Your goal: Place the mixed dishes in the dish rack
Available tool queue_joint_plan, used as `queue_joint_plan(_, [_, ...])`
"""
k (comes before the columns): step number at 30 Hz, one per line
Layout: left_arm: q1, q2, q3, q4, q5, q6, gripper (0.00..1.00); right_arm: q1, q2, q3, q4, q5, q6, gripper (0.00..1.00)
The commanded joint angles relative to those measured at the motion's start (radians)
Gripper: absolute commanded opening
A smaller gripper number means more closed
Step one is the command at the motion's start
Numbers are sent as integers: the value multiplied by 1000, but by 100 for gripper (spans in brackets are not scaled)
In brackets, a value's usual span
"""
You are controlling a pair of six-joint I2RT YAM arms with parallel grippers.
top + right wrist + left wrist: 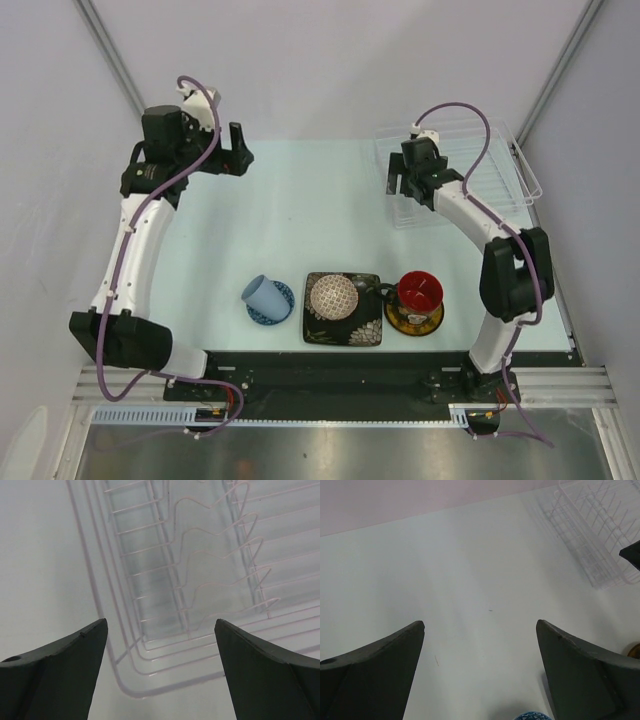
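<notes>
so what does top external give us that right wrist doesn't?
Only top external: the left gripper, open over bare table, and the dishes in a near row: pale blue cup on small blue saucer, beige bowl on black square plate, red-lined mug on yellow saucer.
Only right wrist: the wavy wire dividers close up, with nothing in the slots it sees.
Both: the dish rack and the open right gripper at the rack's left end.
</notes>
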Motion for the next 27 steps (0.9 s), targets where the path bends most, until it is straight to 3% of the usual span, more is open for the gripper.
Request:
queue_joint_plan(1, [12,-35,-26,31,25,10,100,-18,79,108,60,20,-15,92])
queue_joint_plan(19, [10,-66,-151,94,31,38,100,68,225,151,44,18,-31,83])
queue_joint_plan(22, [10,-70,-162,102,30,39,100,77,241,142,33,17,-34,77])
queue_joint_plan(25, [10,-67,-170,108,43,33,100,105,250,139,29,14,-34,60])
queue_joint_plan(26, [12,-69,-173,114,47,30,100,125,253,142,29,14,-38,47])
queue_joint_plan(27, [10,-67,-174,117,47,29,100,140,258,148,30,20,-40,41])
